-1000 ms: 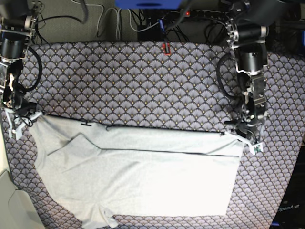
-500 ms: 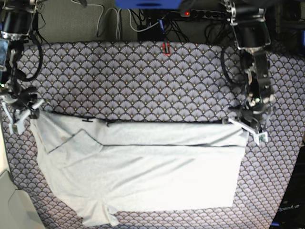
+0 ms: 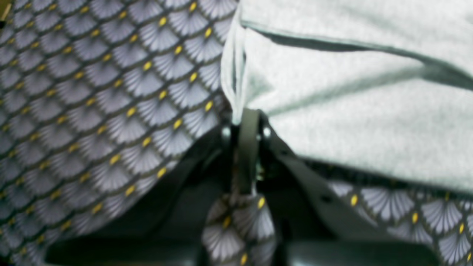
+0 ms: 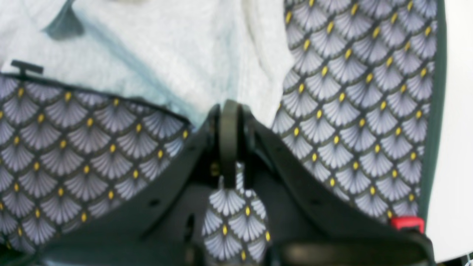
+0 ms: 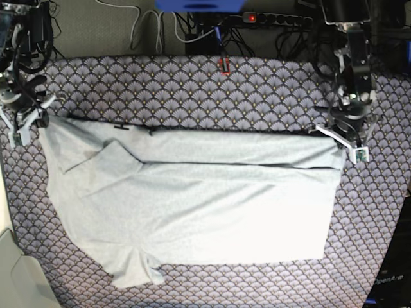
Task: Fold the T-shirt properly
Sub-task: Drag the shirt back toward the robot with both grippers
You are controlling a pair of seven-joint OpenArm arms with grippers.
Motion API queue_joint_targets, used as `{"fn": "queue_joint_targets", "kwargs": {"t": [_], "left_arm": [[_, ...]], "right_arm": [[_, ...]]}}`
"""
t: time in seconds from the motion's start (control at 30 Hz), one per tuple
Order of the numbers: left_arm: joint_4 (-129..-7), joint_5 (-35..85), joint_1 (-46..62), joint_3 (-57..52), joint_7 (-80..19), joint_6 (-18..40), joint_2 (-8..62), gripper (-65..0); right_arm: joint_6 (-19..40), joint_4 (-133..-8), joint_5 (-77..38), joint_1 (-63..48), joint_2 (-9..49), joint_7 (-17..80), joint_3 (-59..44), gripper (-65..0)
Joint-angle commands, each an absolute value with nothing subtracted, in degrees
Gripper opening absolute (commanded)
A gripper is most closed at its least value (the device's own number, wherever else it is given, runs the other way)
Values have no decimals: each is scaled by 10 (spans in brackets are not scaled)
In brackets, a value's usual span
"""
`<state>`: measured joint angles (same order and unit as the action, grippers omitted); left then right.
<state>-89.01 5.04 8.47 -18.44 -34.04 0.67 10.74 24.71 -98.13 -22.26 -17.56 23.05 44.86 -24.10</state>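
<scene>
With the left gripper (image 5: 342,138) and right gripper (image 5: 26,122) each clamped on a far corner of the T-shirt (image 5: 192,205), which lay spread across the tablecloth (image 5: 192,90), an even, level pull would probably keep the far edge taut.

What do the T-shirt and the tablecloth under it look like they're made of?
T-shirt: soft matte knit, probably cotton jersey; light heathered grey, drapes in loose folds, stitched hem. Tablecloth: thin printed fabric, fan pattern with yellow dots; weave not discernible, lies flat.
</scene>
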Motion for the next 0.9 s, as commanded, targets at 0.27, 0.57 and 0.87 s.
{"fn": "queue_joint_targets", "kwargs": {"t": [0.27, 0.57, 0.87], "left_arm": [[-967, 49, 163, -197, -326, 6, 116, -646], [-983, 49, 206, -255, -326, 7, 118, -646], [-975, 50, 220, -257, -326, 7, 123, -646]], "right_arm": [[268, -1035, -225, -251, 229, 439, -271, -650], [337, -1039, -222, -292, 211, 439, -322, -650], [344, -1039, -222, -302, 211, 439, -329, -650]]}}
